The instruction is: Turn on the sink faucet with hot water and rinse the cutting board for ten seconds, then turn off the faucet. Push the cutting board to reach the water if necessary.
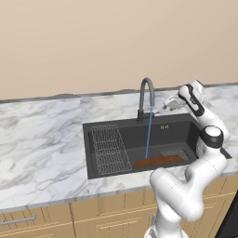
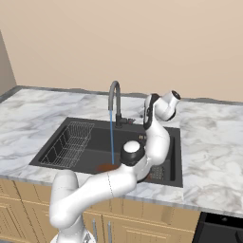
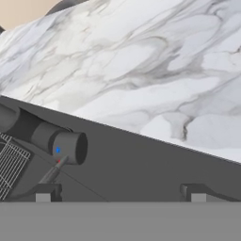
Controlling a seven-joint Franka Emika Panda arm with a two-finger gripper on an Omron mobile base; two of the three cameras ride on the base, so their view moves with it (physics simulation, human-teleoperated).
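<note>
Nearest to the hand camera: two dark fingertips (image 3: 43,193) set wide apart at the bottom edge, nothing between them, so gripper (image 3: 120,195) released and empty. Just beyond the left tip, the dark cylindrical faucet (image 3: 44,136) base lying across the frame, with a small blue dot and a thin dark grey lever (image 3: 54,172) angled down from it. Past that, the black sink (image 3: 141,160) rim, then marbled white-grey counter (image 3: 141,70). At far left, a corner of grey wire rack (image 3: 9,164).

From the left base view: gripper (image 1: 168,103) hovering over the back counter just right of the faucet (image 1: 146,97), close to the lever. Thin blue water (image 1: 148,132) falling straight from the arched spout into the sink (image 1: 186,132). Reddish-brown cutting board (image 1: 159,161) lying flat on the basin floor toward the front, with the stream landing at its left end. Grey mesh strainer (image 1: 174,152) just behind the board. Wire rack (image 1: 109,148) standing in the left part of the basin, well apart from the board.

From the right base view: cutting board (image 2: 107,167) mostly hidden behind the arm, only a brown sliver showing where the water (image 2: 112,137) meets it.
</note>
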